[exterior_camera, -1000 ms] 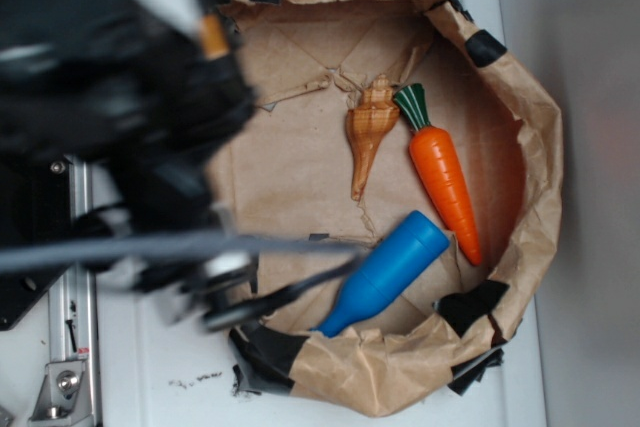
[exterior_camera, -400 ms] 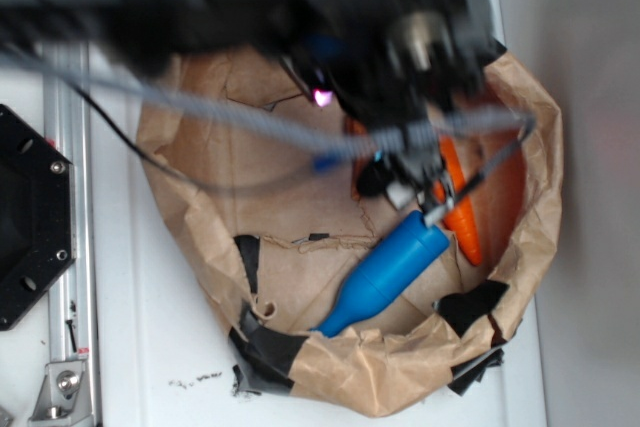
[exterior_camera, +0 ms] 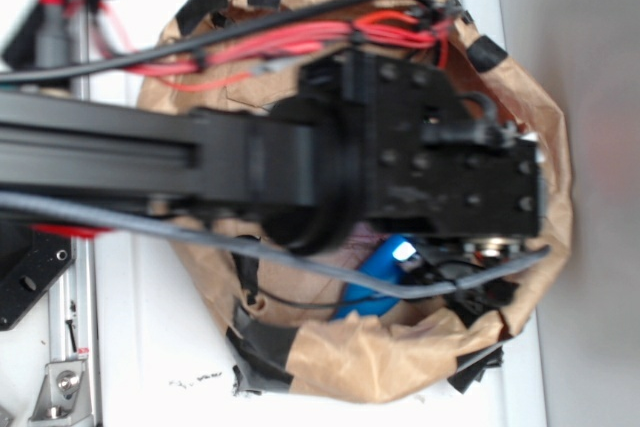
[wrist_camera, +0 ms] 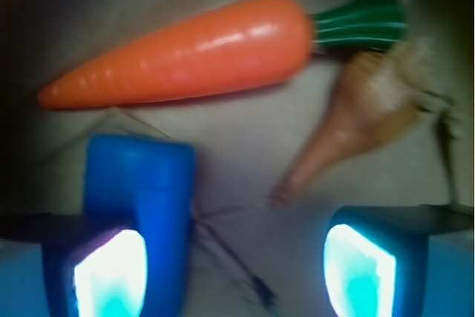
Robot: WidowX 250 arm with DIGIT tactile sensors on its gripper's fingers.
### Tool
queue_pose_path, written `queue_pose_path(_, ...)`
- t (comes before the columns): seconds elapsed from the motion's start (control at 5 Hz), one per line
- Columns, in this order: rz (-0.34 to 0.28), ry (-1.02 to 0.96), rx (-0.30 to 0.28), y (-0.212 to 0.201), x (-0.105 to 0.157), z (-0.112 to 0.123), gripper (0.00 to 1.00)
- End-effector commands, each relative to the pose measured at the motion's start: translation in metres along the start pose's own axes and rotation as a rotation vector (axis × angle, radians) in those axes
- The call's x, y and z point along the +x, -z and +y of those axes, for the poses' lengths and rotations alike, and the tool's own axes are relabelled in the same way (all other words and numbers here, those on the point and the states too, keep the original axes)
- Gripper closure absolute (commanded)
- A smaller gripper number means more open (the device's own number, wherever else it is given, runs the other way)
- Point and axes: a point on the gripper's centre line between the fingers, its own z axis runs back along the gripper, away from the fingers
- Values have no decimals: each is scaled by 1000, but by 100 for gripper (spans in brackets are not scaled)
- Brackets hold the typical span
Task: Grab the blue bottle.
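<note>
Both fingers of the gripper [wrist_camera: 234, 269] stand apart — the blue bottle [wrist_camera: 137, 183] behind the left one

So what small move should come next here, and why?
Probably a small sideways shift toward the blue bottle. In the wrist view the open gripper is centred on bare paper: the bottle sits behind one fingertip, not between the two, with the carrot and seashell beyond. Then lower and close.

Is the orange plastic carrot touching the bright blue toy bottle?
Apart. The wrist view shows the orange plastic carrot lying above the bright blue toy bottle, with a strip of brown paper visible between them along the bottle's end.
</note>
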Motion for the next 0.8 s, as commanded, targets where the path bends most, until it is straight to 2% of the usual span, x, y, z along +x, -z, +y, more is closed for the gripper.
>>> queue_pose_path(0.0, 94, 100, -169, 28, -14, -20, 0)
queue_pose_path(0.2, 118, 163, -160, 36, -26, -20, 100)
queue_pose_path(0.4, 80, 305, -169, -2, -26, -12, 100)
queue_pose_path(0.6, -1, 513, -184, -51, -18, 9, 100)
